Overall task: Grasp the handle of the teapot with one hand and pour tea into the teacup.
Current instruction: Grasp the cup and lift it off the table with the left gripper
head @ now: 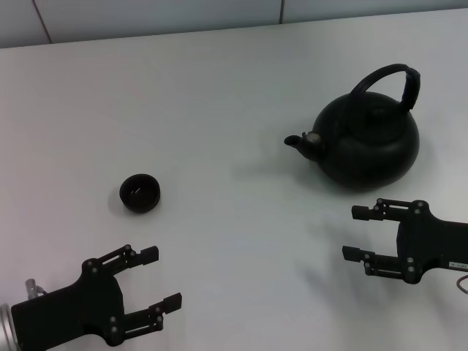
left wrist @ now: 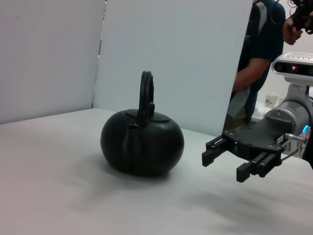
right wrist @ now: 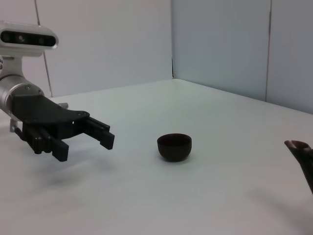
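The black teapot [head: 365, 142] stands upright at the right back of the white table, its spout pointing left. Its arched handle [head: 387, 77] stands up over the lid. The small black teacup [head: 140, 193] sits at the left middle, well apart from the teapot. My right gripper [head: 353, 233] is open and empty, just in front of the teapot and not touching it. My left gripper [head: 162, 278] is open and empty, in front of the teacup. The left wrist view shows the teapot [left wrist: 142, 142], handle [left wrist: 146, 93] and right gripper [left wrist: 225, 165]. The right wrist view shows the teacup [right wrist: 174, 146] and left gripper [right wrist: 84, 147].
The white table [head: 234, 110] ends at white wall panels [head: 146, 14] along the back. A person [left wrist: 259, 63] stands beyond the table's edge behind my right arm. The tip of the teapot's spout [right wrist: 298, 147] shows in the right wrist view.
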Tool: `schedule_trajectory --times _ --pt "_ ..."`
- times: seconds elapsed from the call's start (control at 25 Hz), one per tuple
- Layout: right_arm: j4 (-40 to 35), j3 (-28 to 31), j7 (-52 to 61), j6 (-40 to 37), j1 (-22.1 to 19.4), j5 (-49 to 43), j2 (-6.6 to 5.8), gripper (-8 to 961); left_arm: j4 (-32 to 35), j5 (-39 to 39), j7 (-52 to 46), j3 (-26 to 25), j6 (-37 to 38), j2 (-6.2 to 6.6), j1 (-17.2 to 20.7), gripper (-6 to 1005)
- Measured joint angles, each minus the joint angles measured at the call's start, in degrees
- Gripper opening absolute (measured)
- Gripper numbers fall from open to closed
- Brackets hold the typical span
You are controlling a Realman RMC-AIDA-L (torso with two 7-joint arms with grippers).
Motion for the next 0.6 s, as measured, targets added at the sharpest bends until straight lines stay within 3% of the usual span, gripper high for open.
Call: schedule_trajectory --times 0.6 --pt "0.0 0.2 0.0 0.2 0.6 0.0 0.01 657 0.0 -0.5 0.2 -1.1 0.3 -0.2 0.0 797"
